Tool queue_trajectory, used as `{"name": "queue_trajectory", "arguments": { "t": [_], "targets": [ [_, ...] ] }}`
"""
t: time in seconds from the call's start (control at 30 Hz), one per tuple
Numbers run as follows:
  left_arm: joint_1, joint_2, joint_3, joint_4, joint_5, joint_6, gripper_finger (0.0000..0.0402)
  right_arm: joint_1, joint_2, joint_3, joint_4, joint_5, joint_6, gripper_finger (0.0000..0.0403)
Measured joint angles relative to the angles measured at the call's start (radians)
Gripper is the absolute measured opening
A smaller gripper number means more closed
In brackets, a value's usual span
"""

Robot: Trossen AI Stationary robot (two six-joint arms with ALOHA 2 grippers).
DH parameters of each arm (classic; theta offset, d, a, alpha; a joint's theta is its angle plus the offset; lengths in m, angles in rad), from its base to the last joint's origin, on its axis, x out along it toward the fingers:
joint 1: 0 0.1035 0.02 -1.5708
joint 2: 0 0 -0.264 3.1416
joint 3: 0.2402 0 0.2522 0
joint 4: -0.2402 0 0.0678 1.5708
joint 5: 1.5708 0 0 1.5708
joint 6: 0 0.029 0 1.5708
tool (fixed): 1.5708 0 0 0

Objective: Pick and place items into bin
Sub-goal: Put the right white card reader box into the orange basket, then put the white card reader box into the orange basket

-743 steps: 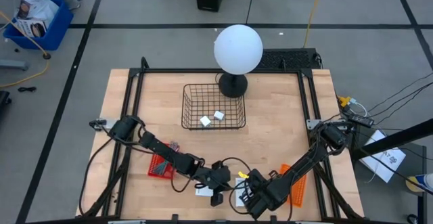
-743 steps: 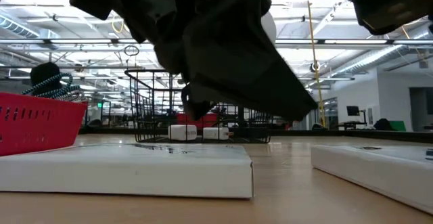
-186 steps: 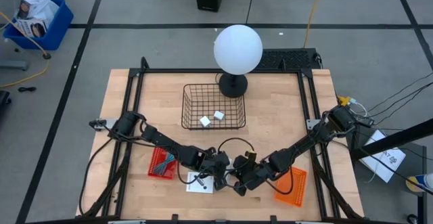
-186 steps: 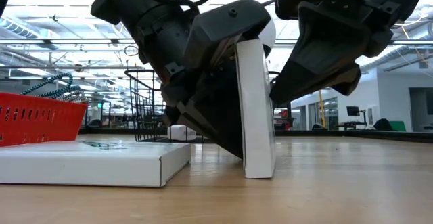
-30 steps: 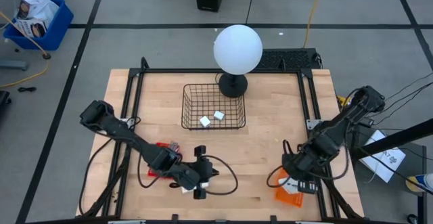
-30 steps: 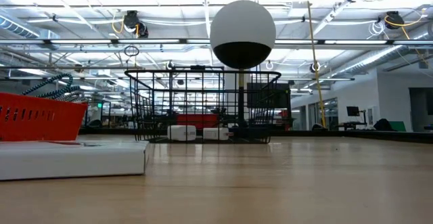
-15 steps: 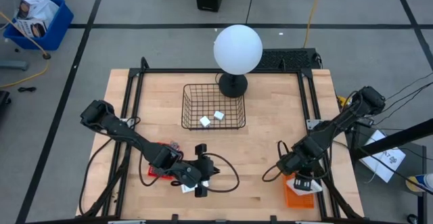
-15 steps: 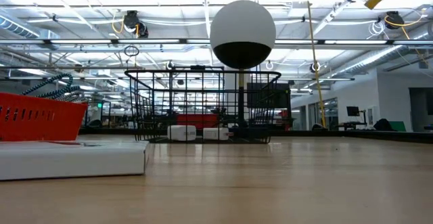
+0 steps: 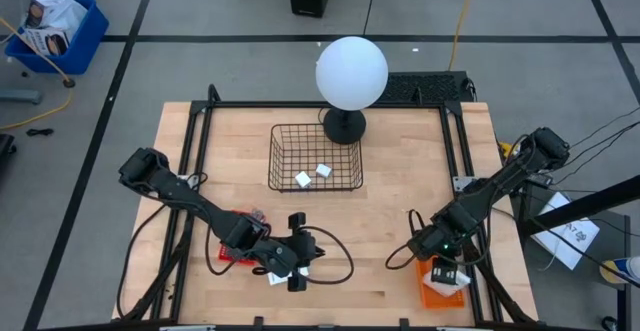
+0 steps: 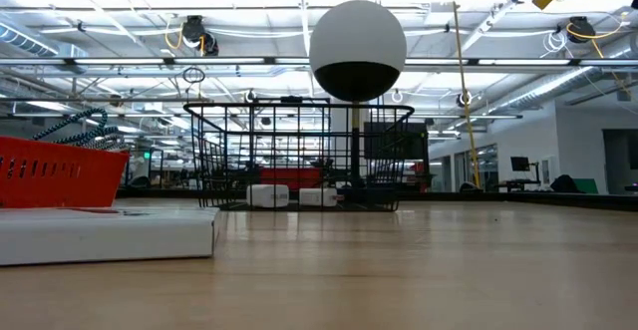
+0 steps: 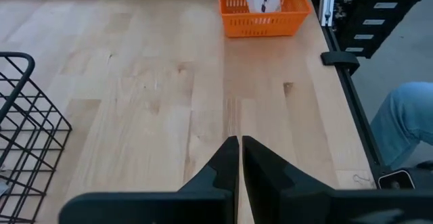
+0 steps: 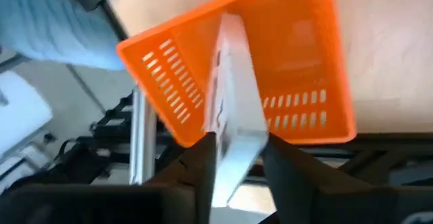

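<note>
the wire basket [image 9: 316, 157] stands at the back middle of the table [image 9: 400, 201], and i place everything by it.

nearer the front than the basket and off to its left sits the red bin [image 9: 232, 243]. my left arm reaches past that bin, and my left gripper [image 9: 312, 258] hangs in front of the basket, level with its left half. its fingers [image 11: 223, 166] are pressed flat together with nothing between them. it points across the bare wood toward the far right side. under that arm lies the left card [image 10: 100, 235], flat on the table, in front of the basket and a little to its left.

inside the basket lie two white blocks [image 9: 303, 179], just beside each other near its front wall.

touching the basket's back right corner is the foot of the lamp [image 9: 352, 73], whose white globe stands above it.

well to the right of the basket and nearer the front is my right gripper [image 12: 238, 143], pointing down into the orange bin [image 12: 304, 48]. the right card [image 12: 233, 95] stands on edge in that bin, tilted. one of my fingers [image 12: 203, 166] is on each side of its upper edge. they stand narrowly apart, close against the card. whether they clamp the card or stand just loose of it i cannot tell.

past the table edge right of the basket, the left wrist view shows a person's leg [image 11: 406, 116] in blue cloth.
</note>
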Motion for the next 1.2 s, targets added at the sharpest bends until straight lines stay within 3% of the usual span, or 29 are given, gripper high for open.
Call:
{"name": "queue_trajectory", "arguments": {
  "t": [0.2,0.37,0.5,0.7,0.9,1.03,1.2],
  "targets": [
    [0.0,0.0,0.0,0.0,0.018,0.001,0.0024,0.0,0.0,0.0,-0.015,0.009,-0.026,0.0201],
    [0.0,0.0,0.0,0.0,0.019,0.008,0.0024,0.0,-0.001,0.014,-0.11,0.015,-0.278,0.0264],
    [0.001,0.0,0.0,0.0,0.018,0.015,0.0024,-0.011,-0.002,0.025,-0.192,0.091,-0.325,0.0294],
    [0.003,0.0,0.0,0.0,0.018,0.056,0.0024,-0.042,-0.002,0.058,-0.169,0.086,-0.312,0.0309],
    [0.001,0.0,0.0,-0.023,0.022,0.007,0.0024,-0.067,-0.002,0.067,0.232,0.103,-0.286,0.0309],
    [-0.015,0.0,0.0,-0.083,0.06,-0.034,0.0024,-0.073,-0.002,0.037,0.658,0.229,-0.337,0.031],
    [-0.043,0.0,0.0,-0.114,0.073,-0.093,0.0024,-0.073,0.008,-0.003,0.961,0.342,-0.438,0.031]
  ]
}}
